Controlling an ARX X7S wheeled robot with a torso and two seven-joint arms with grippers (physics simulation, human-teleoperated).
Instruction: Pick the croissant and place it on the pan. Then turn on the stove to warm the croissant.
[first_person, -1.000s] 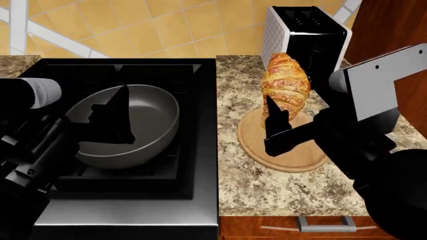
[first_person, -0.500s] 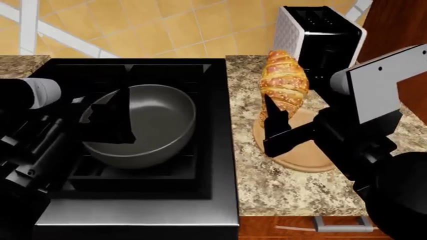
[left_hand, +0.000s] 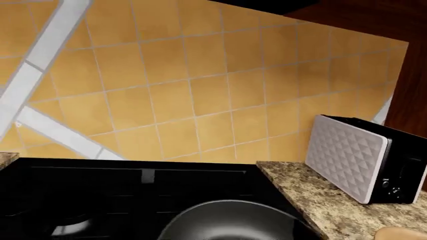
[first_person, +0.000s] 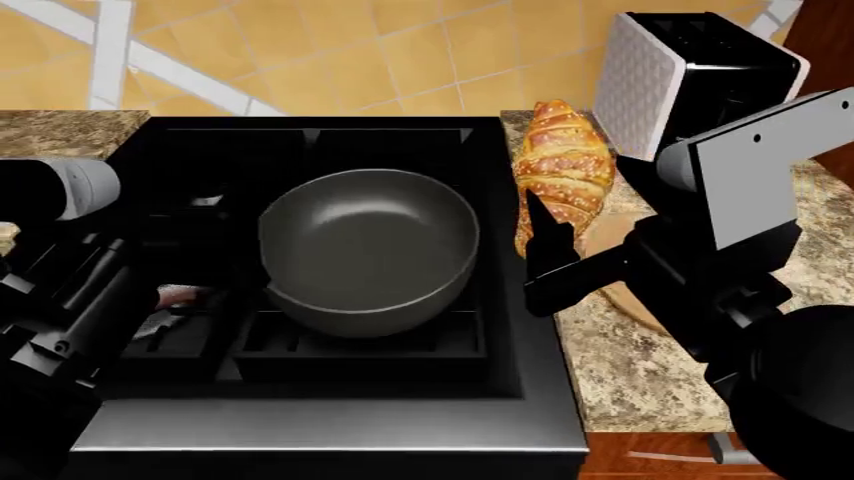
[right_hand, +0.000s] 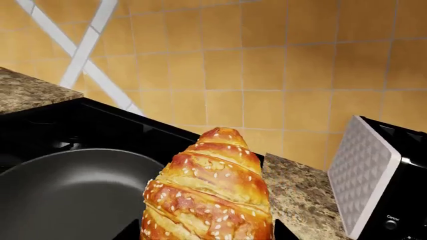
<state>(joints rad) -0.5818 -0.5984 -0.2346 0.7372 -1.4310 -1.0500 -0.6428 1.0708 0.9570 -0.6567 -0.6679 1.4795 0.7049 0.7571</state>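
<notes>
Toaster (first_person: 701, 75), black with white quilted side, upright on speckled granite countertop (first_person: 641, 370) beyond the right tool. Round wooden board (first_person: 617, 262) lies under that tool. Orange tiled wall (first_person: 334, 50) behind.

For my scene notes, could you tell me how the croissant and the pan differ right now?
The croissant is small, golden-brown and ridged; the pan is much larger, dark grey and smooth. The croissant stands on end, held up by the right end effector; the pan sits flat on the stove, empty.
</notes>
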